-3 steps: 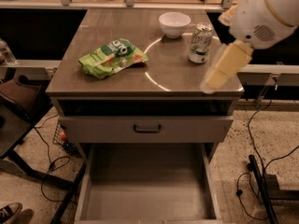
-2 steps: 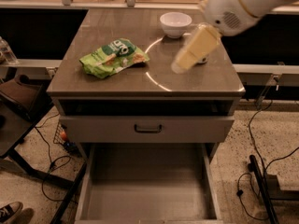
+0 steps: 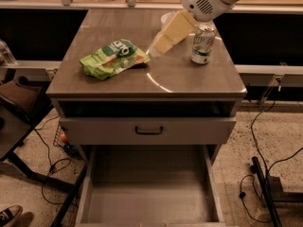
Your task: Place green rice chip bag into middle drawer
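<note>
1. Green rice chip bag [image 3: 113, 58]: lying flat on the left half of the table [image 3: 189, 82], about midway between back and front edges and closer to the left edge than the right. Crinkled light-green foil, soft and irregular in outline, with a dark-green and white logo facing up and tan chip pictures.
2. Tool [image 3: 157, 46]: cream-coloured, wedge-shaped, angled down and left from the white rounded arm housing [image 3: 203, 1], with its tip high above the table, still short of the bag. Cannot tell whether fingers are apart or together. Nothing visibly held.
3. Just changed: a second ago, hanging near the right edge beside the soda can; since then, swept leftward across the table toward the bag. Bag itself unmoved. Reads as the middle of the approach, with the grasp not yet made.
4. Likely handling: thin foil, prone to slide or crumple on the smooth top, so probably best pinched at a raised fold.
5. Soda can [image 3: 202, 44]: green-and-white metal cylinder, upright toward the back right corner, well apart from the bag and now clear of the tool.
6. Table top: smooth grey-brown, glossy enough to show curved reflections.
7. Below the front edge: a grey drawer front with a dark bar handle [image 3: 148, 130].
8. Middle drawer [image 3: 147, 197]: pulled out beneath that, grey metal, a flat bare floor with low side walls, ready to take the bag.
</note>
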Robot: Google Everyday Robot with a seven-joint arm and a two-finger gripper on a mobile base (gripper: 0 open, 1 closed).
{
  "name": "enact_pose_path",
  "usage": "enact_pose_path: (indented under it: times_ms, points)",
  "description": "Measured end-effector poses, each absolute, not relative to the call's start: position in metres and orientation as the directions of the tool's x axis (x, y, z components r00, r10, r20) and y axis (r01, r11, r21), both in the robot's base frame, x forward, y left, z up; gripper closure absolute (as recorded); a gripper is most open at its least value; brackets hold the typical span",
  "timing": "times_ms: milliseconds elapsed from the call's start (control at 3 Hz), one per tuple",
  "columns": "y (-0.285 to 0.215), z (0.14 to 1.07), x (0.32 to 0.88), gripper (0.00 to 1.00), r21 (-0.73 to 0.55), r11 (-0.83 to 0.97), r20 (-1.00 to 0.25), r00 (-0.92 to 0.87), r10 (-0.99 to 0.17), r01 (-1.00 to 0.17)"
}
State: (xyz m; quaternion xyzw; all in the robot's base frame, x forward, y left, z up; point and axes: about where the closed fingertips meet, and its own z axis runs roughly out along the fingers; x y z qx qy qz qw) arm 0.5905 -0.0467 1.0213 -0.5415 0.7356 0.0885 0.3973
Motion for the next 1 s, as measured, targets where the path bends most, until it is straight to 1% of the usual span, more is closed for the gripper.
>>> enact_pose_path:
  times_ms: [333,667,1000]
  points:
    - [-0.015,1.021,0.606,0.0,-0.341,0.301,-0.646,-0.011,-0.763,-0.891]
    - [0.059,1.01,0.64,0.0,-0.401,0.117,-0.577,0.151,-0.803,-0.909]
    - [0.095,0.999,0.656,0.0,-0.415,0.04,-0.55,0.216,-0.807,-0.909]
